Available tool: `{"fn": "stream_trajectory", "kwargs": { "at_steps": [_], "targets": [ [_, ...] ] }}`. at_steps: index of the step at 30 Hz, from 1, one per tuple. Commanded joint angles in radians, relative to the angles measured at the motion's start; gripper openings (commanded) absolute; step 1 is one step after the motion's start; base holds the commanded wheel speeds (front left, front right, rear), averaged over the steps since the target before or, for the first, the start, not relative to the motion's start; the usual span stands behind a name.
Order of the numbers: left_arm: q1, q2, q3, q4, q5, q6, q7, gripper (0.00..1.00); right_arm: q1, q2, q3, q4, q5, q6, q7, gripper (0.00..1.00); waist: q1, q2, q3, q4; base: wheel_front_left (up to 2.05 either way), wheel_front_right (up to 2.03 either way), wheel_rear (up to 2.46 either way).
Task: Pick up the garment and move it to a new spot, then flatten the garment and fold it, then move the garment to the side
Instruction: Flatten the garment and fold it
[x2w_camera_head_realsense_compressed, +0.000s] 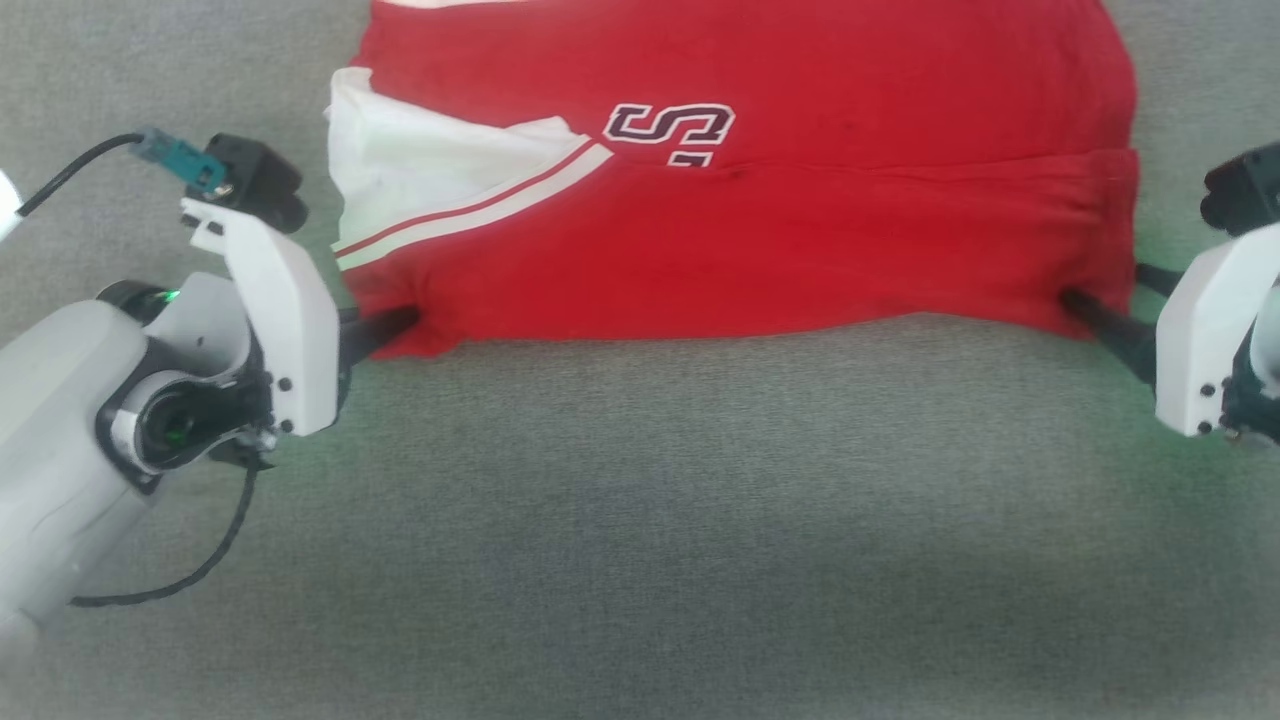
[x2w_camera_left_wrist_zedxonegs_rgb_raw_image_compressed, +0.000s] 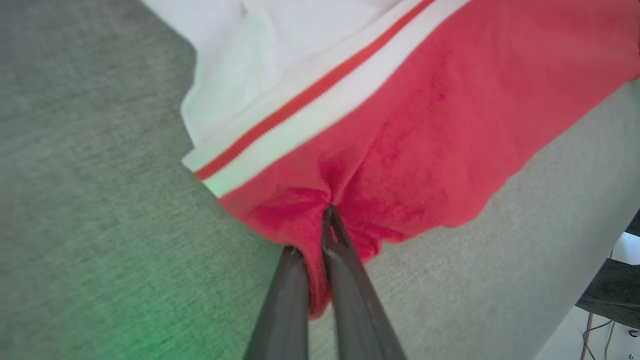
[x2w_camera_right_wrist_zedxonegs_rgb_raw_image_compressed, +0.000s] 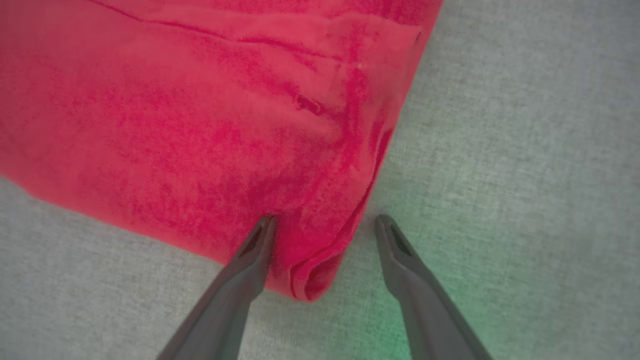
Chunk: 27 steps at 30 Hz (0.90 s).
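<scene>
— What's the left pincer (x2w_camera_left_wrist_zedxonegs_rgb_raw_image_compressed: 312, 235) doing?
— Clenched on the near-left corner of the bright red soft garment (x2w_camera_head_realsense_compressed: 800, 220), white-striped, lying on grey fabric (x2w_camera_head_realsense_compressed: 640, 560). The right pincer (x2w_camera_right_wrist_zedxonegs_rgb_raw_image_compressed: 325, 220) gapes astride the near-right corner.
— How far along?
— Flat, seemingly folded once. I'd say more folding and the shift aside remain. Its far edge is cut off.

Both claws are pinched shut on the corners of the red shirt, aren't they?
Not both. The left claw is pinched shut on its corner of the red shirt, but the right claw is open, with a finger on either side of its corner, as the right wrist view shows.
</scene>
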Motion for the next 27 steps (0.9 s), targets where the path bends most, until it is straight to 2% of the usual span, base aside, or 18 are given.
{"fn": "stream_trajectory", "kwargs": {
  "at_steps": [1,2,3,4,5,9,16,21,27],
  "targets": [
    [0.014,-0.03,-0.024,0.005,0.002,-0.004,0.004,0.0,0.004,0.004,0.014,0.019,-0.003,0.0,0.014,1.0,0.0,-0.0001,0.007,0.009,0.0,0.0,0.0],
    [0.013,-0.034,-0.024,0.007,0.005,-0.006,0.001,0.0,-0.004,0.003,0.023,0.029,-0.003,0.0,0.023,0.58,0.0,-0.0001,0.01,0.014,0.0,0.0,0.0],
    [0.013,-0.038,-0.024,0.009,0.006,-0.009,-0.001,0.0,-0.011,0.004,0.025,0.039,-0.001,0.0,0.029,0.35,0.0,-0.0001,0.012,0.018,0.0,0.0,0.0],
    [0.012,-0.042,-0.024,0.012,0.008,-0.01,-0.003,0.0,-0.016,0.004,0.027,0.047,0.0,0.0,0.031,0.03,0.0,-0.0001,0.013,0.021,0.0,0.0,0.0],
    [0.011,-0.047,-0.023,0.014,0.01,-0.012,-0.01,0.0,-0.017,0.001,0.032,0.05,-0.001,0.0,0.034,0.0,0.0,-0.0001,0.014,0.024,0.0,0.0,0.0],
    [0.031,-0.045,-0.016,0.015,0.005,-0.027,-0.034,0.0,0.009,-0.031,0.036,0.037,-0.01,-0.001,0.028,0.0,0.0,-0.0001,-0.004,0.033,0.0,0.0,0.0],
    [0.146,0.037,0.015,-0.079,-0.035,-0.047,-0.128,0.0,0.072,-0.079,0.038,-0.027,0.034,-0.001,-0.006,0.0,0.0,-0.0001,-0.086,0.04,0.0,0.0,0.0],
    [0.247,0.105,0.02,-0.212,-0.068,-0.023,-0.178,0.0,0.151,-0.127,0.039,-0.07,0.07,-0.001,0.014,0.0,0.0,-0.0001,-0.117,0.056,0.0,0.0,0.0],
    [0.341,0.167,0.014,-0.354,-0.083,0.024,-0.229,0.0,0.273,-0.171,-0.021,-0.143,0.087,-0.001,0.027,0.0,0.0,-0.0001,-0.125,0.069,0.0,0.0,0.0]
  ]
}}
